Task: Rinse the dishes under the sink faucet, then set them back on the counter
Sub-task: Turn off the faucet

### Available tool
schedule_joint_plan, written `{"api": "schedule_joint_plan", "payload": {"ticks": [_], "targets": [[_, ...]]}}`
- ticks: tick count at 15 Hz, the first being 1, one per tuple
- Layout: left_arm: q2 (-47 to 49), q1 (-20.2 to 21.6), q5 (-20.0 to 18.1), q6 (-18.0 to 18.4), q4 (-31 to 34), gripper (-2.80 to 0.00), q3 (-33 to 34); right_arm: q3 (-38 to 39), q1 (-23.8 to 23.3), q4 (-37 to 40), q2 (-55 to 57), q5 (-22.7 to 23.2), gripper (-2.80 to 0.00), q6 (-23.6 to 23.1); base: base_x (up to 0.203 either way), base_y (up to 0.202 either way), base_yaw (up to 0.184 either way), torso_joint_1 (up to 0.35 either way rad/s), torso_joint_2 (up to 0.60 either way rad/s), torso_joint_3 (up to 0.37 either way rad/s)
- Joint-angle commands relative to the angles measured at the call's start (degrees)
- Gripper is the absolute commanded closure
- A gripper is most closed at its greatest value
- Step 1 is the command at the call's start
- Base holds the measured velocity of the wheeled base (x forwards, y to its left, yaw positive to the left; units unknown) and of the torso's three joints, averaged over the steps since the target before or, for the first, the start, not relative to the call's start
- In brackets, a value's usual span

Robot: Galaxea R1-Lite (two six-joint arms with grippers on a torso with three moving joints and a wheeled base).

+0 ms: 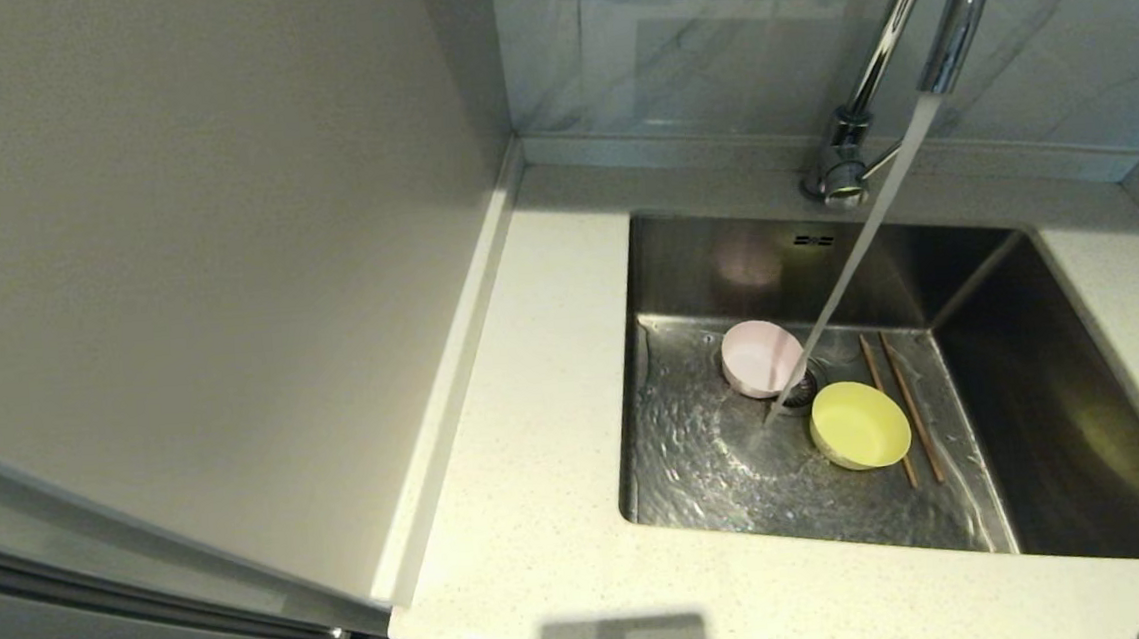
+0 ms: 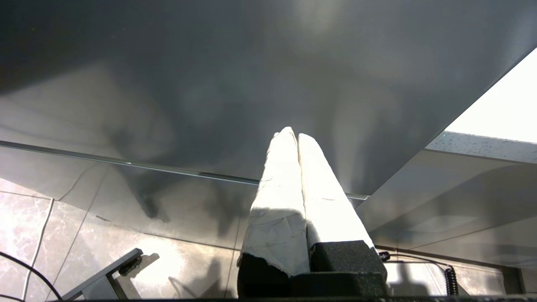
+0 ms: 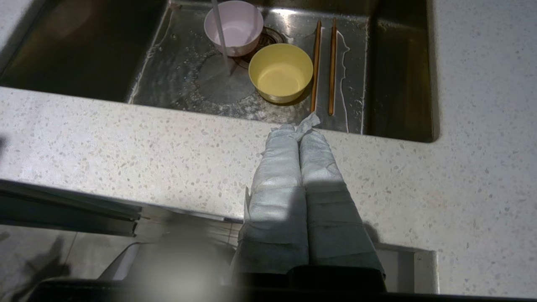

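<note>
Now, with the sink faucet (image 1: 920, 29) running, my right gripper (image 3: 300, 132) — fingers pressed together, empty, above the desk's (image 3: 126, 147) front edge — must open and reach the yellow bowl (image 3: 280, 77), I judge, while my left gripper (image 2: 293, 136) hangs closed too.

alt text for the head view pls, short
Faucet runs water into the steel sink, the stream landing on the basin floor between a pink bowl and a yellow bowl. Two chopsticks lie side by side on the floor just right of the yellow bowl. Speckled counter surrounds the sink; no arm shows.
</note>
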Motion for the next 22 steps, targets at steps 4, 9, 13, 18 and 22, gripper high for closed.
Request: {"api": "schedule_joint_plan", "payload": {"ticks": [4, 9, 13, 18, 22], "targets": [[-0.18, 0.0, 0.03, -0.02, -0.02, 0.0, 0.0, -19.55, -0.18, 3.77, 22.19, 0.08, 0.0, 4.06, 0.0, 0.0, 0.0, 0.0, 0.0, 0.0], [-0.18, 0.0, 0.03, -0.02, -0.02, 0.0, 0.0, -61.55, -1.18, 23.91, 45.36, 0.42, 0.0, 21.85, 0.0, 0.0, 0.0, 0.0, 0.0, 0.0], [-0.18, 0.0, 0.03, -0.02, -0.02, 0.0, 0.0, -79.75, -12.19, 37.13, 63.29, 5.67, 0.0, 32.44, 0.0, 0.0, 0.0, 0.0, 0.0, 0.0], [-0.18, 0.0, 0.03, -0.02, 0.04, 0.0, 0.0, -89.72, -20.86, 45.52, 76.28, 15.64, 0.0, 36.35, 0.0, 0.0, 0.0, 0.0, 0.0, 0.0], [-0.18, 0.0, 0.03, -0.02, -0.02, 0.0, 0.0, -100.12, -23.2, 54.82, 84.65, 29.52, 0.0, 41.29, 0.0, 0.0, 0.0, 0.0, 0.0, 0.0]]}}
